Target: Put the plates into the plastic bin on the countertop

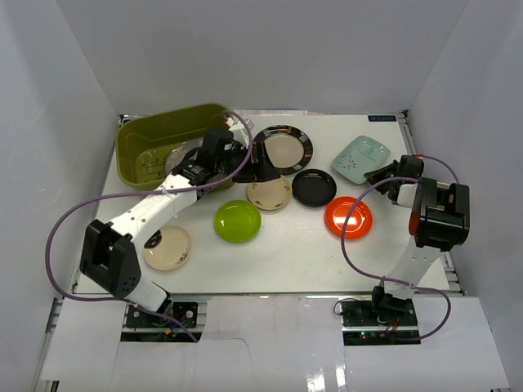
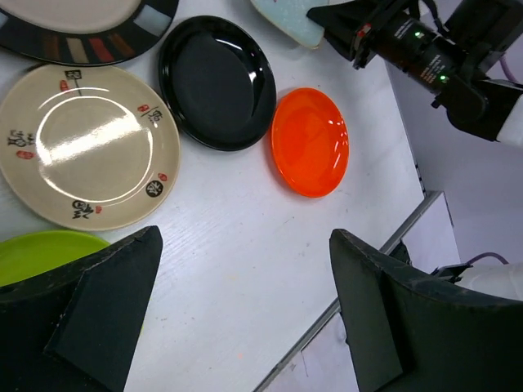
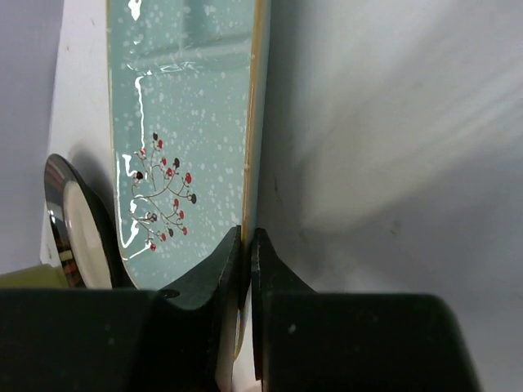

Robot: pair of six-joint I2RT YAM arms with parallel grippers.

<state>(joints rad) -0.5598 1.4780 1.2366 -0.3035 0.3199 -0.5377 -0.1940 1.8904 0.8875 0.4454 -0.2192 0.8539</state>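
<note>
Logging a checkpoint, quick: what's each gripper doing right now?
Left gripper: open, empty.
Right gripper: shut on the mint plate, at its rim.

plastic bin [image 1: 131, 157]: solid olive green
rimmed plate [image 1: 290, 151]: cream centre, glossy black rim with dull coloured bars
beige plate [image 2: 86, 147]: tan, ringed with small black and red characters
black plate [image 2: 216, 82]: plain glossy black
orange-red plate [image 2: 310, 143]: plain
lime plate [image 1: 238, 220]: bright green, plain
mint plate [image 3: 180, 122]: pale mint, white speckles, little tree of red and dark dots, tan edge
countertop [image 1: 286, 253]: white
</note>
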